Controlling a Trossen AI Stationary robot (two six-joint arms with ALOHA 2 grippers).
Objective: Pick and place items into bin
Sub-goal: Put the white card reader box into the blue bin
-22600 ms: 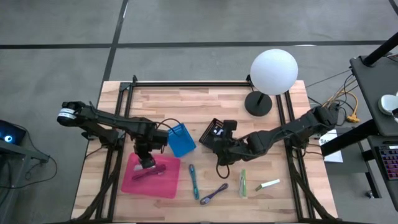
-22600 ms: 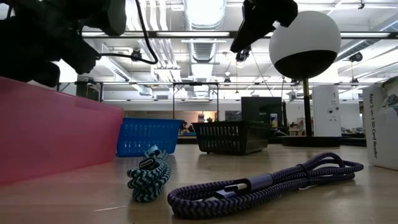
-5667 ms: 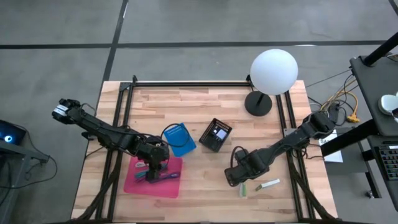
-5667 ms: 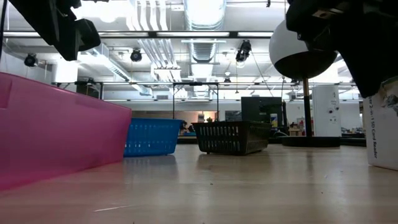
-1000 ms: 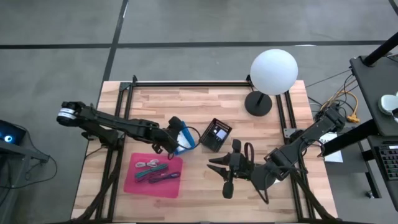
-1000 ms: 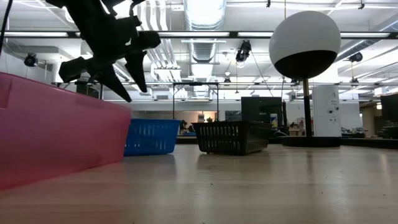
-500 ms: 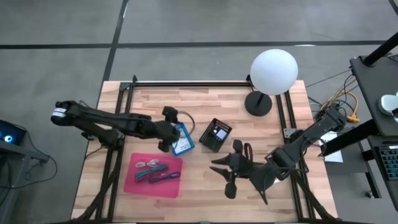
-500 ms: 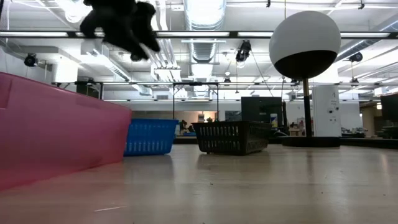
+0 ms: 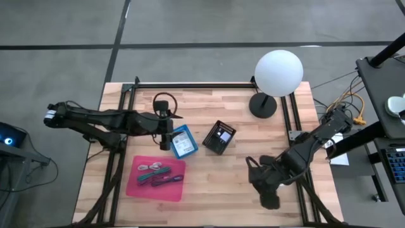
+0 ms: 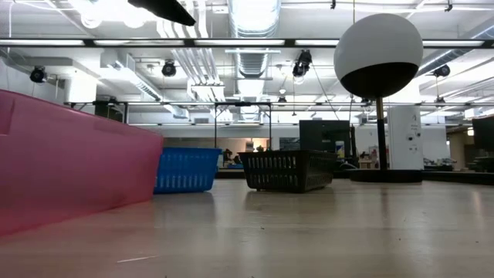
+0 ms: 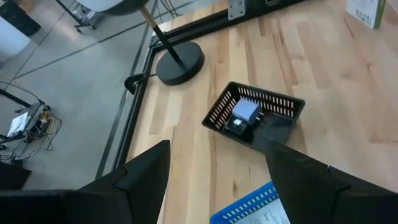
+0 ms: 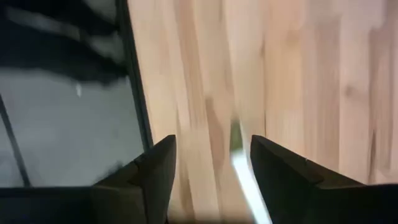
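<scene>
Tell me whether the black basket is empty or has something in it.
Not empty. The black basket stands upright on the table with a small grey-and-white block inside, seen in both the left wrist and high views.

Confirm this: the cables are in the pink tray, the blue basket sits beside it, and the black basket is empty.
Not quite. The black basket is not empty: the left wrist view shows a small grey and white block inside it. The rest holds: in the high view, the cables lie in the pink tray, and the blue basket sits beside it.

Grey floor (image 9: 202, 25) surrounds the wooden table (image 9: 209, 101); ceiling ducts (image 10: 247, 23) and lights overhead.
</scene>
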